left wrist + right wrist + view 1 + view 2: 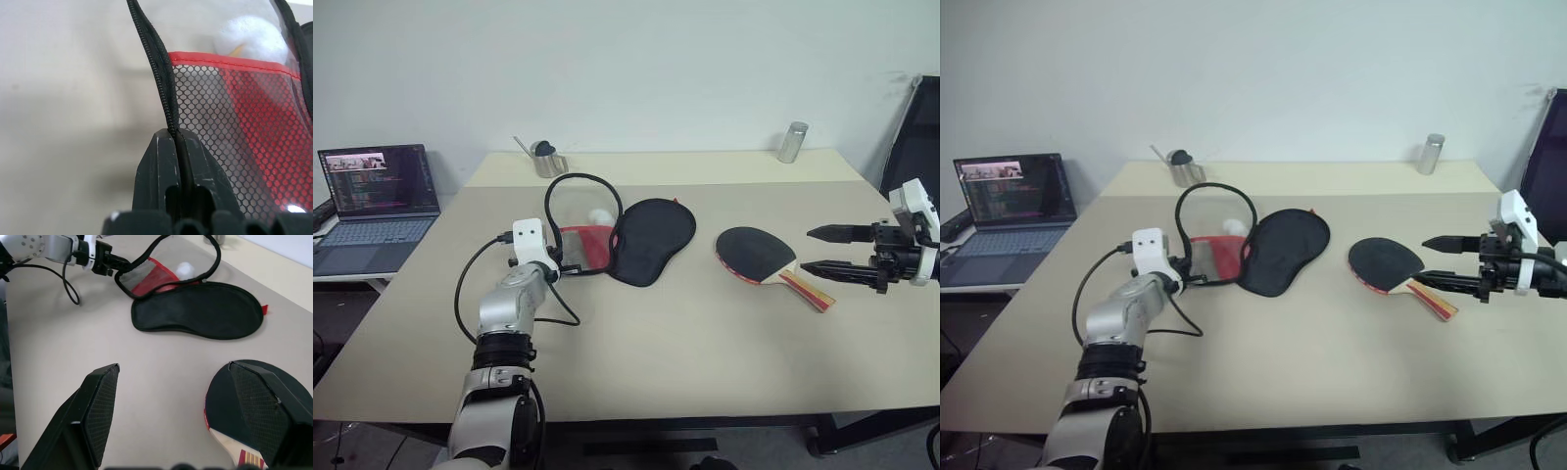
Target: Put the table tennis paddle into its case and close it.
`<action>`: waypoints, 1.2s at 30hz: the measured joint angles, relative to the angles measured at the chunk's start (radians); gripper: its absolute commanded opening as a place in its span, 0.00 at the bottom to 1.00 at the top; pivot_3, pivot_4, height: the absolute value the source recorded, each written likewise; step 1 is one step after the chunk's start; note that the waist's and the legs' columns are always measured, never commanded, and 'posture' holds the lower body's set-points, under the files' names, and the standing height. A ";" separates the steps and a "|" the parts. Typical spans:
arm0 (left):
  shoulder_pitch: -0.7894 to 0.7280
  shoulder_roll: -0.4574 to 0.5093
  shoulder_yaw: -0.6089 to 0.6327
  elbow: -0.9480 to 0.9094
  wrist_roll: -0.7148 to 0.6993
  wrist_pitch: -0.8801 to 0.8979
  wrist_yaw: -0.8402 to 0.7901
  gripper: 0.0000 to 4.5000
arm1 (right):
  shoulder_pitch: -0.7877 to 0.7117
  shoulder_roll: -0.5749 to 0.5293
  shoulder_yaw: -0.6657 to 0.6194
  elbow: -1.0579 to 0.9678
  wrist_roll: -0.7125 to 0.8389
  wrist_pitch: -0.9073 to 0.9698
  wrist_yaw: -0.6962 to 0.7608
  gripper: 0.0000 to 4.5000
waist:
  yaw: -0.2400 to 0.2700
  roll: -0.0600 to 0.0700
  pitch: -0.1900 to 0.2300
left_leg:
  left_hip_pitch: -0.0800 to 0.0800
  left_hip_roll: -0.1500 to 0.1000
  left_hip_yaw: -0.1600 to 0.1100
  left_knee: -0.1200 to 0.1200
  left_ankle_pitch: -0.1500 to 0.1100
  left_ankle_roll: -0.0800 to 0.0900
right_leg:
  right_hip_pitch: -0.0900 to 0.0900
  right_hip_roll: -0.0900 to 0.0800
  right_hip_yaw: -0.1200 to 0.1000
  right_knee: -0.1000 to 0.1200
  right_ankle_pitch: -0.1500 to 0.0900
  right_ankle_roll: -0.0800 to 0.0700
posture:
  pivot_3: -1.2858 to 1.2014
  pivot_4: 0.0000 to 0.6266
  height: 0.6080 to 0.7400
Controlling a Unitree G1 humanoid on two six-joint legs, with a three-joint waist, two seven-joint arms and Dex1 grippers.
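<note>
L end effector (178,147) on case (651,238) zip piping

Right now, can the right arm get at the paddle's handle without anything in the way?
Probably yes. The right tool hangs open just beside the paddle, its fingers pointing at the handle, and the table around that end is bare. The case, which the left tool pinches by its edge, lies apart.

No lettering is readable anywhere; the laptop (380,201) screen's text is too small.
</note>
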 measured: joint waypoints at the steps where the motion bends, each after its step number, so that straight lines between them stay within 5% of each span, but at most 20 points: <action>1: -0.001 -0.008 0.000 0.000 0.001 -0.002 0.012 0.00 | 0.000 0.000 0.002 0.000 0.000 0.000 0.000 0.87 | 0.000 0.000 0.000 | 0.000 0.000 0.000 0.000 0.000 0.000 | 0.000 0.000 0.000 0.000 0.000 0.000 | 0.52 0.24 1.00; 12: -0.039 -0.114 -0.016 -0.060 0.016 -0.022 0.166 0.00 | 0.041 -0.015 0.001 -0.024 0.002 0.000 0.000 0.87 | 0.003 -0.001 0.001 | 0.000 0.000 0.000 0.000 0.000 0.000 | 0.000 0.000 0.000 -0.001 0.000 0.000 | 0.52 0.24 1.00; 23: -0.041 -0.248 -0.013 -0.232 0.009 0.148 0.310 0.00 | 0.083 -0.042 -0.016 -0.055 0.003 0.000 0.005 0.87 | 0.006 -0.002 0.001 | 0.000 0.000 0.000 0.000 0.000 0.000 | 0.001 0.000 0.000 -0.001 0.000 0.000 | 0.52 0.24 1.00; 36: -0.035 -0.278 -0.025 -0.262 0.016 0.236 0.318 0.05 | 0.115 -0.045 -0.016 -0.082 0.002 0.000 -0.001 0.87 | 0.008 -0.003 0.002 | 0.000 0.000 0.000 0.000 0.000 0.000 | 0.001 0.000 -0.001 -0.001 0.000 0.000 | 0.52 0.24 1.00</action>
